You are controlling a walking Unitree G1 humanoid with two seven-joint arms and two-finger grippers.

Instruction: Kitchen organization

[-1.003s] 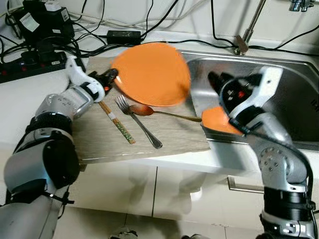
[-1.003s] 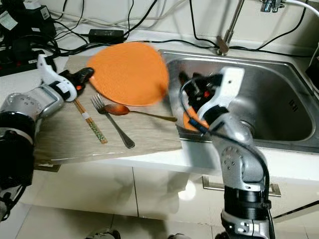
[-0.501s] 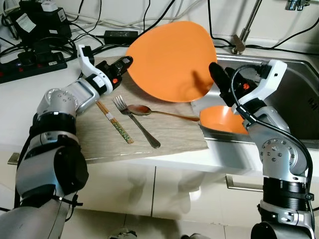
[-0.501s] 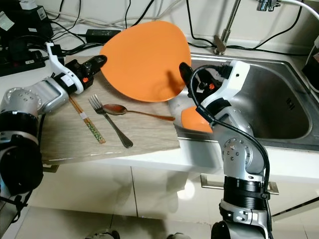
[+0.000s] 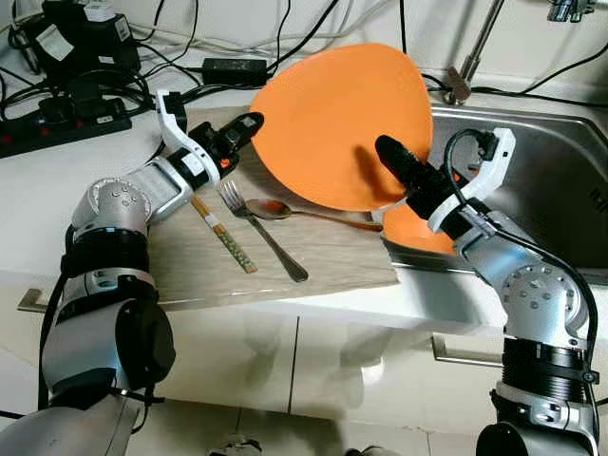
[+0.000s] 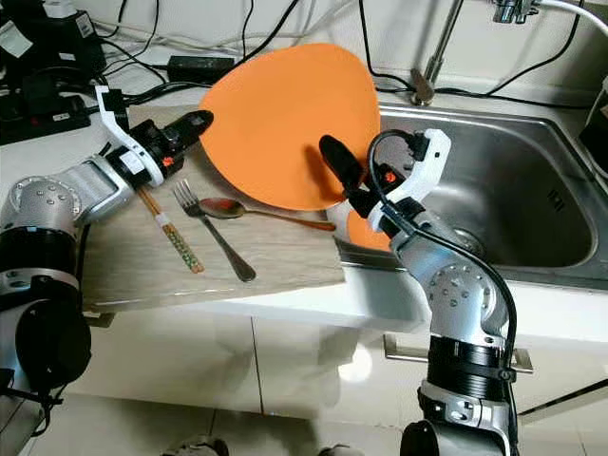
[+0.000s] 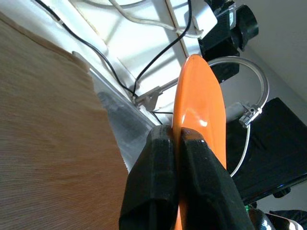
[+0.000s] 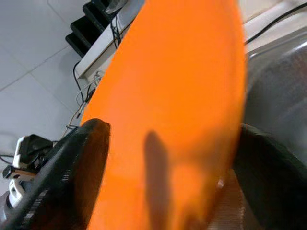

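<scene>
A large orange plate (image 5: 332, 114) is held tilted up on edge above the wooden board (image 5: 323, 261), between board and sink. My left gripper (image 5: 249, 123) is shut on the plate's left rim; the left wrist view shows both fingers (image 7: 158, 182) pinching that rim. My right gripper (image 8: 168, 163) is open at the plate's lower right edge, one black finger (image 5: 404, 171) across the plate's front face and the other hidden behind it. An orange bowl (image 5: 418, 233) sits in the sink's near left corner, under the right arm.
A fork (image 5: 261, 233), a spoon (image 5: 285, 211) and chopsticks (image 5: 223, 237) lie on the board. The steel sink (image 5: 560, 199) with its faucet (image 5: 465, 76) is to the right. Power strips and cables (image 5: 66, 104) crowd the back left counter.
The left gripper raised the held plate a little and moved it slightly right. The right gripper stayed near the plate's lower right edge.
</scene>
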